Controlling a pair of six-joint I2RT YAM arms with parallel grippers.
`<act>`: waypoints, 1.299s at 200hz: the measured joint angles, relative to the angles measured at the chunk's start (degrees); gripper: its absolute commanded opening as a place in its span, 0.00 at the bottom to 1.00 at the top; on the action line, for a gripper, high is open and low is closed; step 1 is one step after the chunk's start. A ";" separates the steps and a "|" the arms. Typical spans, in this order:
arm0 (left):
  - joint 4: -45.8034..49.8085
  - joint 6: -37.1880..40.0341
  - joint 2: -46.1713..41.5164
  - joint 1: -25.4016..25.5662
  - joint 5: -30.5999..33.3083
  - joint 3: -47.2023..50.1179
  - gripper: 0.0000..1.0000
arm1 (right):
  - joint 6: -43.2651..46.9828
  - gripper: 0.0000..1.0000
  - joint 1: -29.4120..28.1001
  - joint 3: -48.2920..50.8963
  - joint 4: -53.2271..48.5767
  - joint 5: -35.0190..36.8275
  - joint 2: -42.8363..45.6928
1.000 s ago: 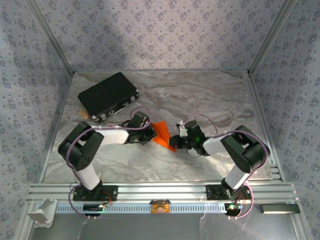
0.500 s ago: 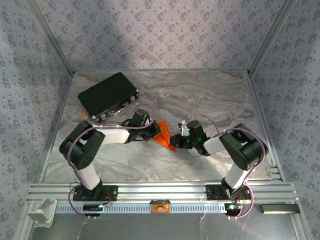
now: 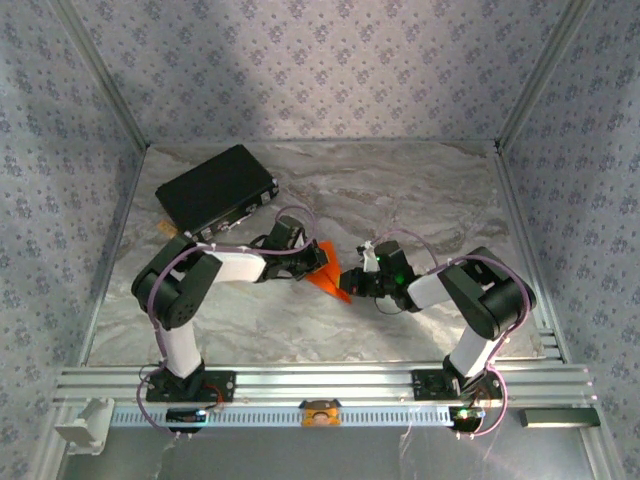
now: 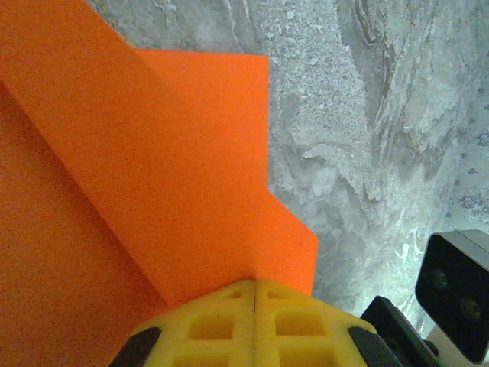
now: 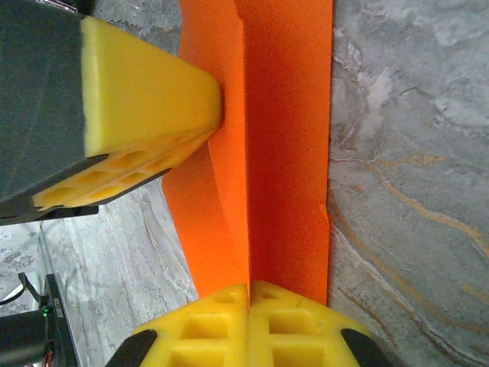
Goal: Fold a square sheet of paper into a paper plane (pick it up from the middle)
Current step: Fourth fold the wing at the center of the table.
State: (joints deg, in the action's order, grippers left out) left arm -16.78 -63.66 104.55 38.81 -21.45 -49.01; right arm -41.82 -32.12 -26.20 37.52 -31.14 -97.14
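Note:
The square sheet of paper (image 3: 330, 277) is bright orange and folded into a pointed wedge, held just above the marbled table between the two arms. Whether it has the full form of a paper plane I cannot tell. My left gripper (image 3: 314, 262) is shut on its left side; in the left wrist view the yellow pads (image 4: 254, 287) meet on stepped layers of paper (image 4: 153, 168). My right gripper (image 3: 349, 283) is shut on the right end. Its pads (image 5: 249, 289) pinch a long centre crease of the paper (image 5: 286, 153), with the left gripper's finger (image 5: 145, 99) pressing from the side.
A black case (image 3: 216, 190) lies at the back left, with a small tan piece (image 3: 166, 229) at its near corner. Aluminium rails (image 3: 320, 385) run along the near edge. Patterned walls close in the table on three sides.
The left arm's elbow has swung right, toward the middle, and its gripper has edged along the paper. The orange shape looks narrower. The right arm has barely moved.

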 measured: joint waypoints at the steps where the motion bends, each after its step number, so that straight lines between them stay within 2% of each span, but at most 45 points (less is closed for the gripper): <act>1: -0.02 0.00 0.04 0.00 0.00 -0.02 0.00 | 0.00 0.02 0.00 0.00 0.00 0.00 0.00; 177: 1.44 0.24 3.26 0.00 0.00 -2.69 0.00 | -0.85 0.00 0.50 -1.73 -3.37 -1.44 -0.31; 260: 2.40 0.85 4.44 0.00 -0.42 -3.80 0.00 | -1.11 0.02 0.72 -2.27 -4.50 -1.95 -0.42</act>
State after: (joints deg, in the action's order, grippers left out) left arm -14.37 -62.81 108.99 38.81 -21.87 -52.82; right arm -42.94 -31.40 -28.47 33.01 -33.08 -97.56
